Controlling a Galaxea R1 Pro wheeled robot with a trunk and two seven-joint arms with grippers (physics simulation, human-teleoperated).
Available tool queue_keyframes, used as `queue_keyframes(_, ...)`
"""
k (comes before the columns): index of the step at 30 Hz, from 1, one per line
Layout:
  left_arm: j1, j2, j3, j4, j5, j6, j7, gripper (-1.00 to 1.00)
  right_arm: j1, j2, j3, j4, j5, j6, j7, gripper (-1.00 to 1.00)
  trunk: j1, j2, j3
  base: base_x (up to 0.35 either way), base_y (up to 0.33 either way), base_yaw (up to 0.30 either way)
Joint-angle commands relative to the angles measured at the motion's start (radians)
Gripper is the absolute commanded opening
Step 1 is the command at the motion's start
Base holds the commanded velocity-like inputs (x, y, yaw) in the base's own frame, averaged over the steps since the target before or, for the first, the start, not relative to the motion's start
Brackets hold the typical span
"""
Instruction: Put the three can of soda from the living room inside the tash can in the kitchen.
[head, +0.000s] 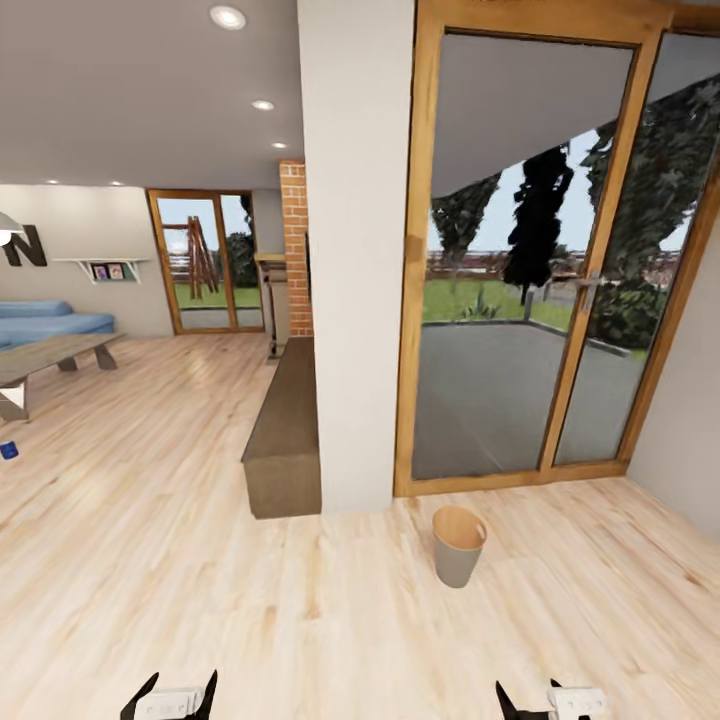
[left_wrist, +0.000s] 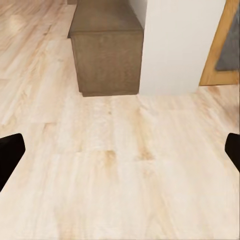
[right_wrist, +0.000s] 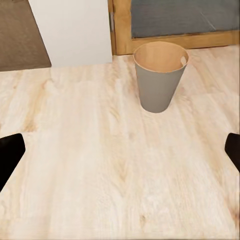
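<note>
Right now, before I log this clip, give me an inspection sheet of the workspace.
Surface: light wood floor, bare around the robot.
Job's things: trash can, upright on the floor near the glass door, brown inside; no cans visible inside from the right wrist view. A small dark blue object lies on the floor far left, too small to identify.
Clutter: nothing seen.
Grippers: left gripper and right gripper both open, holding nothing.
Cables: nothing seen.
Surroundings: white pillar, low brown bench, brick column, blue sofa, low table.

Both claws, left claw (head: 170, 700) and right claw (head: 550, 702), have black fingers on white bodies.
</note>
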Motion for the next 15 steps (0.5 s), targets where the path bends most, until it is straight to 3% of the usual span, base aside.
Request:
queue_keyframes(1,0.0,0.0,0.0,0.001,0.0,0.0,0.0,1.0,0.0,-0.001,0.0,0.0,0.0,0.0,0.0,1.0,0.0,0.0,0.0,0.09,-0.276,-0.194)
queue_keyframes(5,0.0,0.0,0.0,0.001,-0.008,0.0,0.0,1.0,0.0,-0.003,-0.001,0.0,-0.001,0.0,0.0,1.0,0.0,0.0,0.0,0.126,-0.265,-0.182)
queue_keyframes(9,0.0,-0.001,0.003,0.001,-0.049,0.0,0.001,1.0,0.0,-0.005,-0.001,0.0,-0.003,0.0,0.0,1.0,0.0,0.0,0.0,0.194,-0.23,-0.157)
queue_keyframes(15,0.0,-0.001,0.004,0.001,-0.066,0.0,0.001,1.0,0.0,-0.005,-0.002,0.0,-0.004,0.0,0.0,1.0,0.0,0.0,0.0,0.26,-0.153,-0.063)
